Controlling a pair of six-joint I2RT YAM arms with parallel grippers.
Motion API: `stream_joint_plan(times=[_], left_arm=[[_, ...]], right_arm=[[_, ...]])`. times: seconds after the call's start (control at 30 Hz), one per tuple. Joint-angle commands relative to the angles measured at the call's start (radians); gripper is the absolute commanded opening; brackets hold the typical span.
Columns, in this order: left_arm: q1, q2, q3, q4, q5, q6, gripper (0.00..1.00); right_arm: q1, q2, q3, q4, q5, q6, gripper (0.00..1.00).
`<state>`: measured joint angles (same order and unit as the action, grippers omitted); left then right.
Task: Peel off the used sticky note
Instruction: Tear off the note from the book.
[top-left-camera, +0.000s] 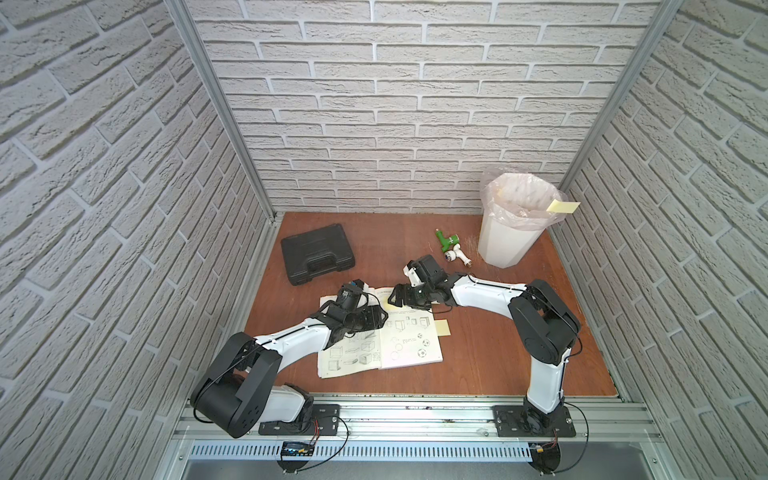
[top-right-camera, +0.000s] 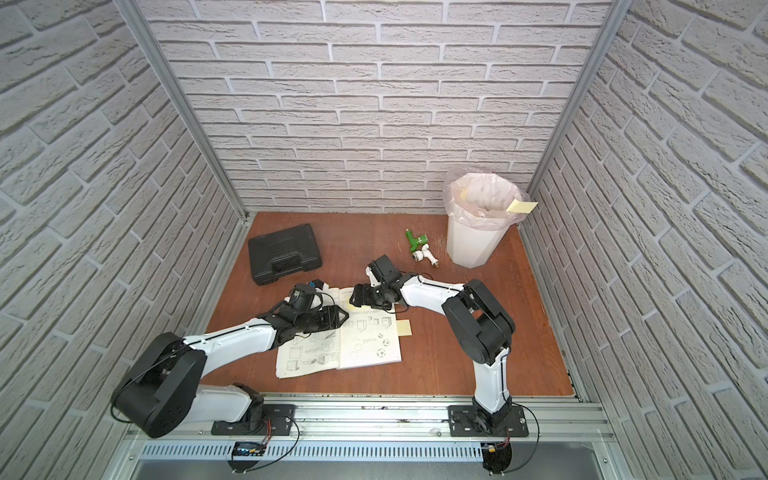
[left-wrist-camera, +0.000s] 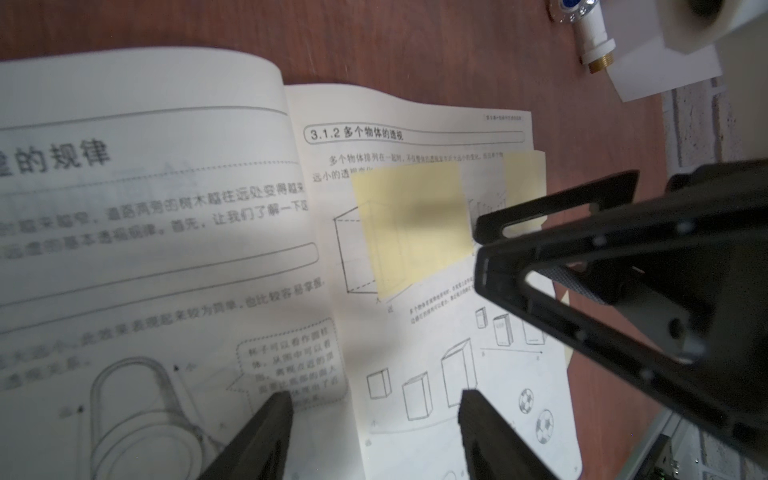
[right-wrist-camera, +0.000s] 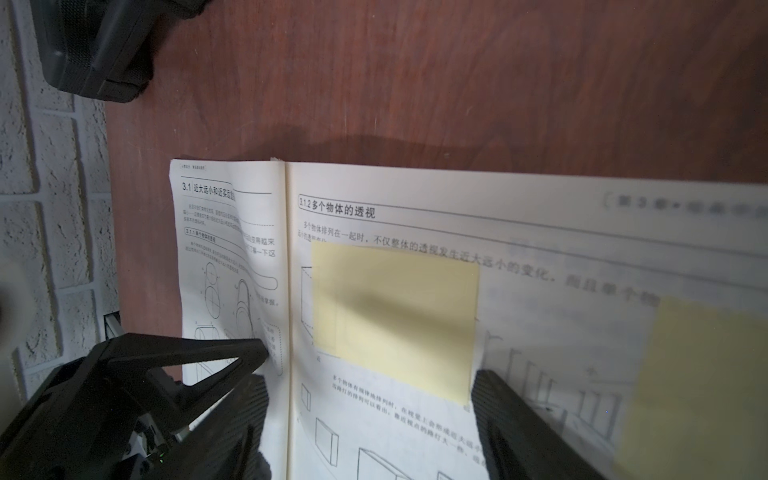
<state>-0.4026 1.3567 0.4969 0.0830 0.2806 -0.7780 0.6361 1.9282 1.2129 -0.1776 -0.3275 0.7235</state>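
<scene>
Right fingers (right-wrist-camera: 503, 411) spread, near sticky note (right-wrist-camera: 395, 316) on book (right-wrist-camera: 232, 257); left fingers (left-wrist-camera: 270, 432) apart, empty.

Left arm (top-left-camera: 291, 343) is seen extended from the near-left base toward the centre, wrist lowered. The left gripper (left-wrist-camera: 372, 409) is pointed right, jaws parted, nothing between them. Right arm (top-left-camera: 486, 291) is folded at the elbow on the near right, forearm stretched leftward. The right gripper (right-wrist-camera: 370, 384) is angled down, jaws spread wide, nothing clamped. Both grippers are seen close together at centre, tips near but apart.
</scene>
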Motion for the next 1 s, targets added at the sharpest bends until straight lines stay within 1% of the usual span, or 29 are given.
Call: stream_joint_plan(times=[0.0,0.07,0.27,0.47,0.63,0.8,0.97], left_arm=[[0.008,0.029,-0.034,-0.037,-0.017,0.015,0.69],[0.008,0.032,-0.035,-0.034,-0.014,0.016,0.69],[0.01,0.035,-0.038,-0.03,-0.012,0.016,0.69],[0.011,0.033,-0.037,-0.032,-0.011,0.017,0.7],[0.015,0.03,-0.041,-0.033,-0.011,0.02,0.7],[0.02,0.027,-0.047,-0.032,-0.008,0.02,0.7],[0.028,0.025,-0.052,-0.027,-0.002,0.02,0.7]], right_arm=[[0.017,0.043,0.002,0.02,-0.038,0.031,0.82],[0.019,0.072,0.002,0.034,-0.049,0.043,0.82],[0.022,0.084,0.006,0.056,-0.065,0.062,0.82],[0.028,0.087,0.033,0.015,-0.039,0.048,0.79],[0.037,0.099,0.061,-0.018,-0.031,0.036,0.71],[0.044,0.105,0.074,-0.039,-0.021,0.029,0.66],[0.045,0.107,0.084,-0.057,-0.009,0.02,0.58]])
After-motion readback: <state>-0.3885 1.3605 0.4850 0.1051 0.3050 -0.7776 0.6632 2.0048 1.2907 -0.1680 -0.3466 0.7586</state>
